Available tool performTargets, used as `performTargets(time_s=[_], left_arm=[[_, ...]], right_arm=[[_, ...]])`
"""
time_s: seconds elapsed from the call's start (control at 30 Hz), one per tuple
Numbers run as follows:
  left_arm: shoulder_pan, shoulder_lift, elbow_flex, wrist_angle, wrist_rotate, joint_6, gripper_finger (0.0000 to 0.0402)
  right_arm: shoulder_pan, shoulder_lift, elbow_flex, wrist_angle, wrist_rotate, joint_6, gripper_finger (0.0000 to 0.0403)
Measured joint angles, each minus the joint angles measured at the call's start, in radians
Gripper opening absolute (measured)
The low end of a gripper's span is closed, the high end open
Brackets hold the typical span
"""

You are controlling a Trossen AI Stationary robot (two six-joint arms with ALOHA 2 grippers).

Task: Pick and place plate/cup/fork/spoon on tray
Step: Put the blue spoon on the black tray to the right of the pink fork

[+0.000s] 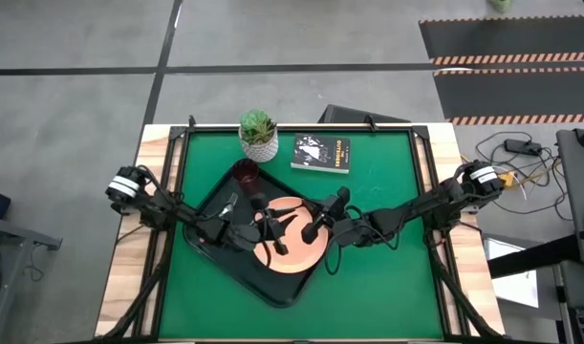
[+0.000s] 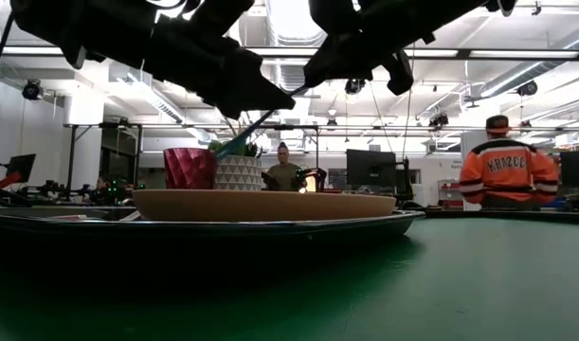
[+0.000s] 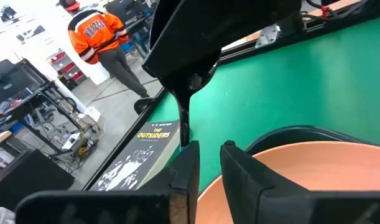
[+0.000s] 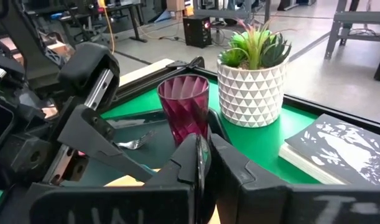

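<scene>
The salmon plate [image 1: 296, 258] lies on the black tray [image 1: 207, 218]. The dark red cup [image 1: 245, 173] stands upright in the tray's far corner. My right gripper [image 1: 311, 232] hovers over the plate, shut on a thin utensil [image 3: 185, 121] that I take for the spoon. In the low view its shaft [image 2: 270, 114] slants down toward the plant. My left gripper [image 1: 272, 239] also hovers over the plate, beside the right one, its fingers [image 3: 186, 171] a narrow gap apart and empty. Another utensil's metal end [image 4: 132, 144] lies on the tray floor near the cup; its handle is hidden. My right gripper pinches the thin utensil between its two fingers; only a narrow strip [image 4: 199, 152] shows in the gap. The rest sticks out past the fingertips [image 3: 185, 121], slanting down, clear of the plate and tray. Which end the fingers are on I cannot tell.
A white pot with a green plant [image 1: 259, 134] and a small black book [image 1: 321, 153] stand behind the tray at the table's far edge. Bare green mat [image 1: 387, 268] lies to the tray's right. A person in orange [image 2: 508, 170] stands in the room beyond.
</scene>
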Motion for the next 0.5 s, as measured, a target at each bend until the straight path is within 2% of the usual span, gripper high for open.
performTargets(time_s=[0.23, 0.37, 0.5], left_arm=[[-0.033, -0.014, 0.019, 0.005, -0.01, 0.008, 0.0038], [-0.067, -0.03, 0.058, -0.055, -0.092, 0.065, 0.0039], [-0.057, -0.029, 0.066, -0.079, -0.074, 0.067, 0.0062]], right_arm=[[0.001, 0.0, -0.004, -0.004, -0.011, 0.003, 0.0012], [0.001, 0.0, -0.005, -0.011, -0.012, 0.004, 0.0012], [0.001, 0.0, -0.006, -0.011, -0.012, 0.003, 0.0012]])
